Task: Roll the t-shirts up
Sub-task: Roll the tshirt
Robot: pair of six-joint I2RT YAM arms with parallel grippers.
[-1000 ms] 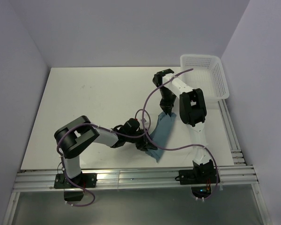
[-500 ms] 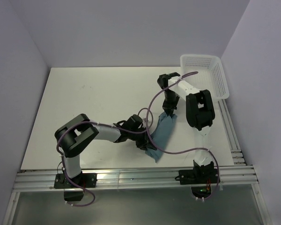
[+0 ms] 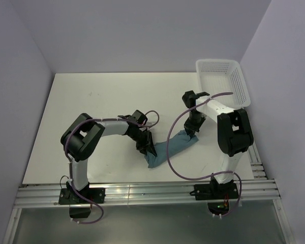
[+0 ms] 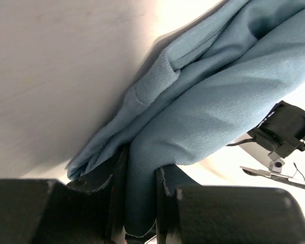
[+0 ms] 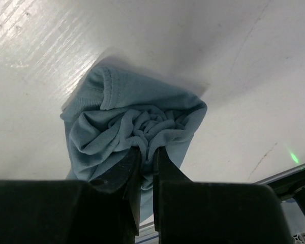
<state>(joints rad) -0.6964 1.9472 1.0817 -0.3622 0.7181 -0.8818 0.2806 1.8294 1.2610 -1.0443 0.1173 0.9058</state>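
T-shirt (image 3: 180, 143) (teal bundle) on white table (image 3: 91, 109)

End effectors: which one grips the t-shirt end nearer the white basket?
The right end effector, pinching the t-shirt at its end toward the basket; the left end effector clamps the opposite end.

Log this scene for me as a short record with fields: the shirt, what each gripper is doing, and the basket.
t-shirt: teal-blue, bunched into a long loose roll lying on the table
left gripper: closed on a fold of cloth at the roll's near-left end
right gripper: closed on the spiralled cloth at the roll's far-right end
basket: white mesh, at the far right corner, apart from the shirt
roll state: uneven, with a ribbed hem showing at each end
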